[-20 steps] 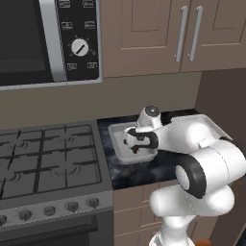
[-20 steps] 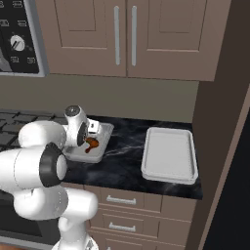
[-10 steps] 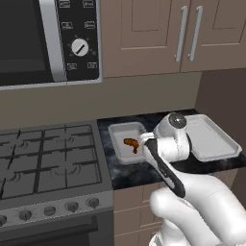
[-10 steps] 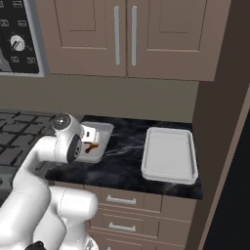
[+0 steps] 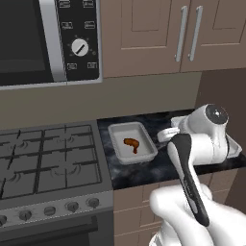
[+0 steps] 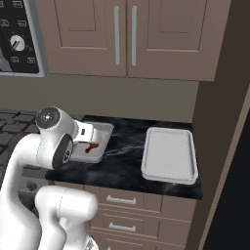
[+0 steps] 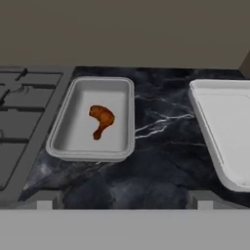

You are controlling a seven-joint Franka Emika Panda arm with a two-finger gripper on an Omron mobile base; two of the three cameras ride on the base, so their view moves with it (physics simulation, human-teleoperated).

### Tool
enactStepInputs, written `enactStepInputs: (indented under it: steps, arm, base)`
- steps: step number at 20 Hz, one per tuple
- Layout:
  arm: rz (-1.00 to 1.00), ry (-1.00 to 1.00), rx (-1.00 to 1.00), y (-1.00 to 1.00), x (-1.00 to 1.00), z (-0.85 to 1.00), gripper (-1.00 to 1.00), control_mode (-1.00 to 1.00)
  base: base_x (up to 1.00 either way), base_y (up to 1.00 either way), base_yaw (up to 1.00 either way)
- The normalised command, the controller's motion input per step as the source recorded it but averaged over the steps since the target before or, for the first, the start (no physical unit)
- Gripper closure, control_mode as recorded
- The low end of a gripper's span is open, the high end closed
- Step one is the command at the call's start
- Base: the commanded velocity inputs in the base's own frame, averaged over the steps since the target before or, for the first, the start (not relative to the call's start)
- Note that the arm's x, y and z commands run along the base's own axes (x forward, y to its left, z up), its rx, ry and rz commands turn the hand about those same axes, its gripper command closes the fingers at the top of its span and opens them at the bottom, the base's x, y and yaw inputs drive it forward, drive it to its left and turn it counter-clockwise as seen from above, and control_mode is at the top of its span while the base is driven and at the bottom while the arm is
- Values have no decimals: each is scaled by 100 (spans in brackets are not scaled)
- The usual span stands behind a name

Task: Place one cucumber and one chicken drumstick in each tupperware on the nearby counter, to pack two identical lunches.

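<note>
My fingers (image 7: 122,200) are spread as wide as they go and hold nothing. One chicken drumstick (image 7: 101,119) lies in the left tupperware (image 7: 73,146) beside the stove (image 7: 24,127); the right tupperware (image 7: 215,146) on the counter (image 7: 161,146) looks bare, and I see no cucumber. The risk, I judge, is losing count: I might drop a second drumstick into the left box, leaving the lunches uneven. Coming back loaded, I could also clip a raised rim and shove a container along the stone.
</note>
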Motion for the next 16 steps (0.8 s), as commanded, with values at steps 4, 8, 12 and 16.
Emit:
enactStepInputs:
  steps: [4, 8, 12, 16]
  arm:
    - [0, -4, -3, 0, -100, 49, -100, -100]
    - [0, -9, -8, 0, -100, 0, -100, -100]
    - [0, -2, -1, 0, -25, 0, -100, 100]
    - [0, 0, 0, 0, 0, 0, -100, 100]
  base:
    - [0, 0, 0]
    - [0, 0, 0]
    - [-75, -11, 0]
    - [-100, -61, 0]
